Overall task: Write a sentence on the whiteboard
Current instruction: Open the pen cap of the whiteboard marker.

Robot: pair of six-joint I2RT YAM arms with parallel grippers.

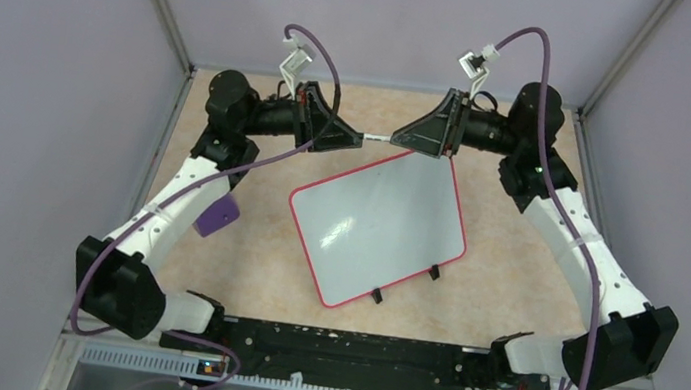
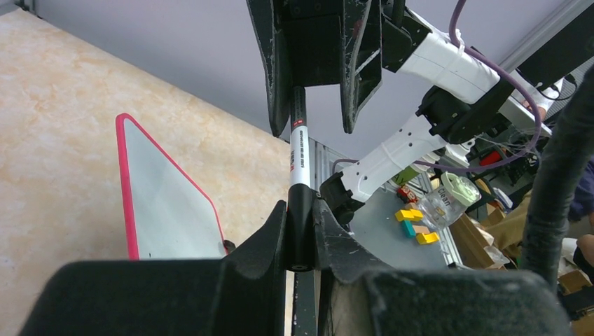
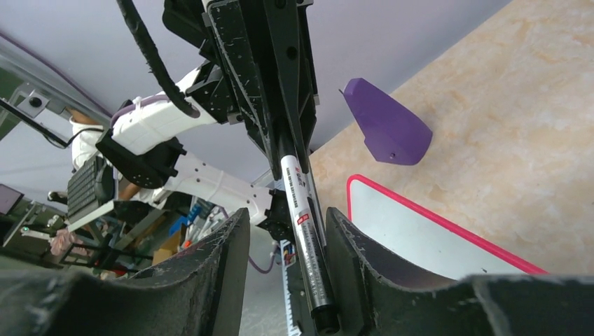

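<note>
Beige marbled table, pale purple walls on left, right and far sides, whiteboard lying flat at centre, turned askew, red-pink rim, small black feet on near edge, purple block resting to left, well apart from board.

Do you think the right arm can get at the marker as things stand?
Probably yes: held by the left fingers, the marker lies between the open right fingers, with nothing blocking.
</note>
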